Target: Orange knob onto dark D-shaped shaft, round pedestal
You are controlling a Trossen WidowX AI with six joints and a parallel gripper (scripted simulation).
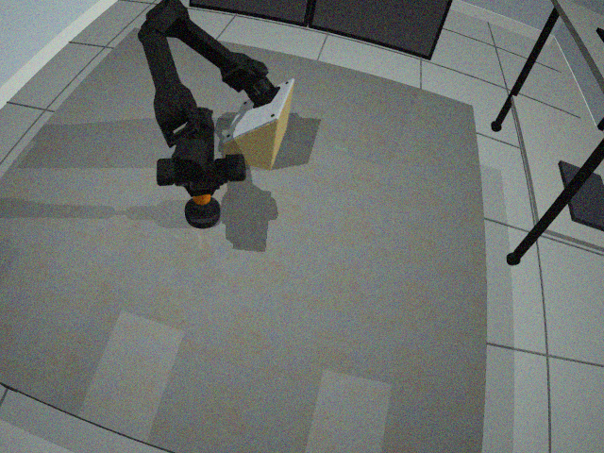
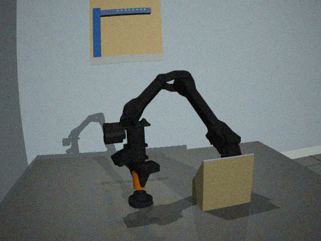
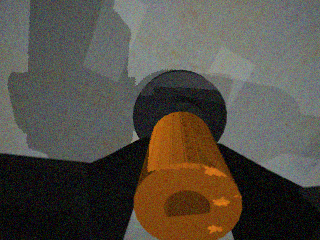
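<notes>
My gripper [image 1: 201,194] [image 2: 138,181] [image 3: 181,146] is shut on the orange knob [image 1: 202,199] [image 2: 135,181] [image 3: 181,140], with its dark fingers at either side. The round dark pedestal [image 1: 202,216] [image 2: 140,201] [image 3: 180,81] stands below it. In the exterior view the knob's lower end is right above the narrow raised middle of the pedestal; I cannot tell whether they touch. The knob stands nearly upright, leaning slightly in that view. The wrist view shows a D-shaped opening in its near end. The shaft is not visible, and the knob's far end is hidden there.
A tan wedge-shaped block [image 1: 258,148] [image 2: 226,184] with a pale top stands near the arm's base, to the right of the pedestal in the exterior view. The arm arches above the grey table [image 1: 341,268] [image 2: 64,207]. Shadows of the arm fall beside the pedestal.
</notes>
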